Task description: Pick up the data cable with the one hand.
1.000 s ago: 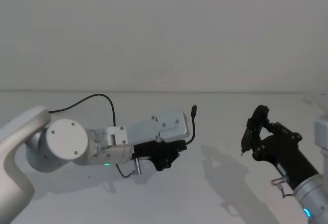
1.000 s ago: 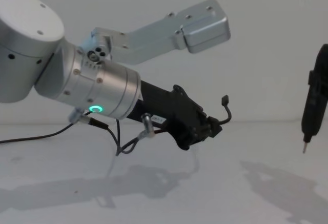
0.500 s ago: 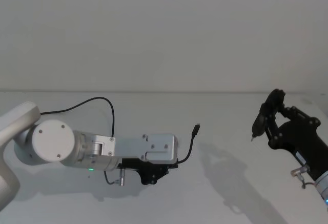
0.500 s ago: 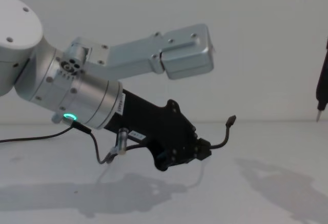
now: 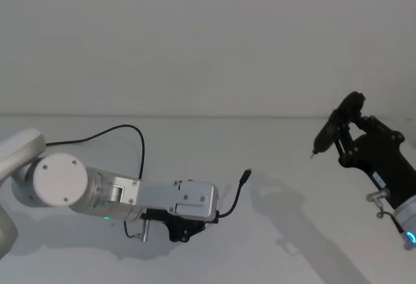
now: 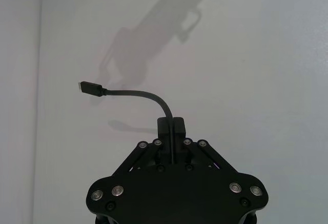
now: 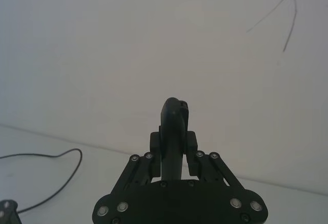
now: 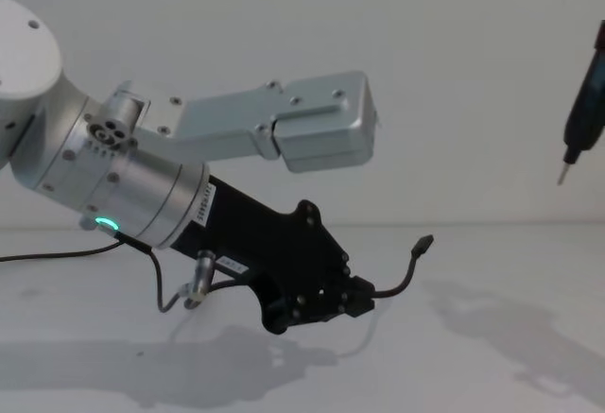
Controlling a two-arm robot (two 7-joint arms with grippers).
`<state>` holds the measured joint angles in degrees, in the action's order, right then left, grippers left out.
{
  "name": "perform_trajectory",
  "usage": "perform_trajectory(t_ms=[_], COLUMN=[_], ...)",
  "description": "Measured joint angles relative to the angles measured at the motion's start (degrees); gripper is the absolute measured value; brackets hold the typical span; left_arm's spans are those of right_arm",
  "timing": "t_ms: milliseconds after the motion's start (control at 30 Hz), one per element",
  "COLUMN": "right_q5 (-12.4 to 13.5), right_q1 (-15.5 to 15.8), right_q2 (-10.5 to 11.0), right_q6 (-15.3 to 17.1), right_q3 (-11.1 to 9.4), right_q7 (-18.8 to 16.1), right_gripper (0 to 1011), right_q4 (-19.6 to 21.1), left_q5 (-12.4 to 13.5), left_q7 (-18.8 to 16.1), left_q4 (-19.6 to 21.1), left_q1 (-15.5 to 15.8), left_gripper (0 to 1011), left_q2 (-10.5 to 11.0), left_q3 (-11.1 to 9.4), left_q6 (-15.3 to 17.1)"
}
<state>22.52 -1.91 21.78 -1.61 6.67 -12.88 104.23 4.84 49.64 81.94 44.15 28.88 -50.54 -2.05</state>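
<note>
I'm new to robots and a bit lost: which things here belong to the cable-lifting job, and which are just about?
Job: left gripper, shut on the data cable.
Just about: right gripper holding a pen-like tool; dark wrist lead; white table.

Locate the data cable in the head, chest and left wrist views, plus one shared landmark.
Head view: data cable low centre, arcing up from the left gripper.
Chest view: lower centre-right, plug raised.
Left wrist view: curving away from the gripper, plug at its far end.
Shared landmark: the left gripper, shut on the cable's near end.
</note>
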Motion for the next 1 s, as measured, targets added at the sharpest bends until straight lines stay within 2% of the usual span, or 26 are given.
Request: perform_trajectory(t_ms=[267,567,1000], right_q5=[1.78,3.56,4.15], right_q1=[-3.94,-6.91,-9.95], right_q2=[-2.37,-3.82,-4.03], right_q6=[-0.18,1.13,1.62], right_q3=[1.97,4.5,7.97], right_q7=[-1.99,-4.4,-7.57], right_gripper=[279,279,279], right_q4=[-5.22,-9.76,-13.59], left_q5=[0.19,0.29,0.37], left_q7=[0.58,0.92,1.09], left_q4=[-0.1,-0.15,-0.2], left_q1=[0.22,0.34,0.4], left_gripper=[54,54,54], left_q2=[0.34,0.54,0.64], left_q3=[-0.3,-0.47,-0.57], left_q6=[-0.71,-1.09,-1.29])
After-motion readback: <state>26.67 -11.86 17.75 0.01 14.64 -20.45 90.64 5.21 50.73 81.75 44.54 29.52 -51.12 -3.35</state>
